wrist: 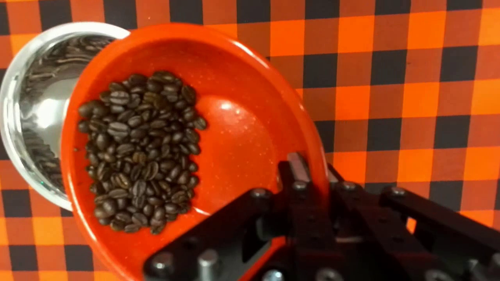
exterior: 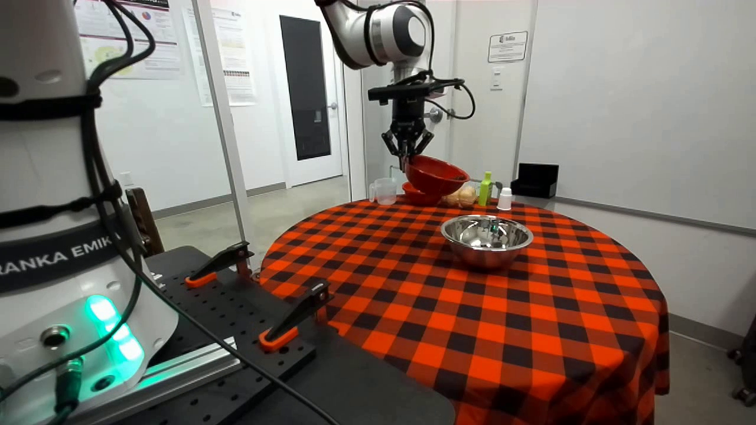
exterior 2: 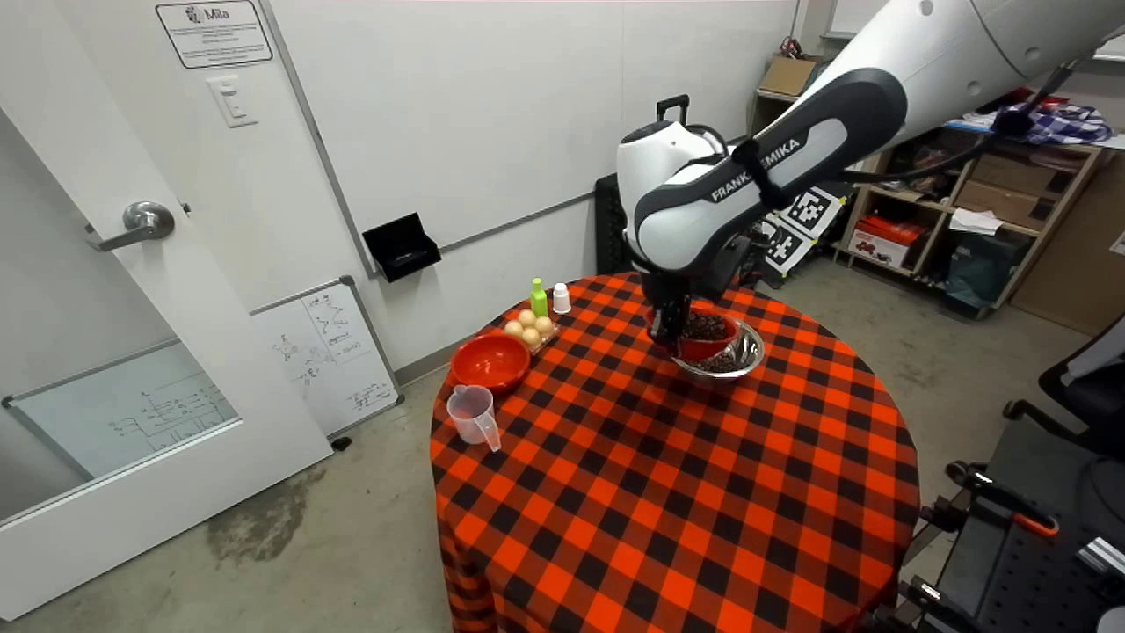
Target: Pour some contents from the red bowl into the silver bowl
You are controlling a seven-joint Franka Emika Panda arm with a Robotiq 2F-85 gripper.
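So the fingers (wrist: 299, 168) are clamped on the rim of the red bowl (wrist: 238, 134) at roughly 4 o'clock in the wrist view, one inside and one outside the wall. It hangs tilted in the air, and the silver bowl (wrist: 49, 109) sits on the worktop (exterior 2: 659, 492), poking out past the red rim around 9 to 10 o'clock. Coffee beans (wrist: 142, 156) are bunched toward 9 o'clock, pretty much opposite the grip, so my guess is the load wants to twist the bowl down out of the fingers. The bowl looks stiff and light, probably smooth enough to slip, not fragile; the beans should be dry and might let go all at once. I'd hold it right there on the rim, well away from the pouring edge, squeeze firmly and roll slowly. Can't tell if any beans are in the silver one, those dark streaks could be beans or reflections.
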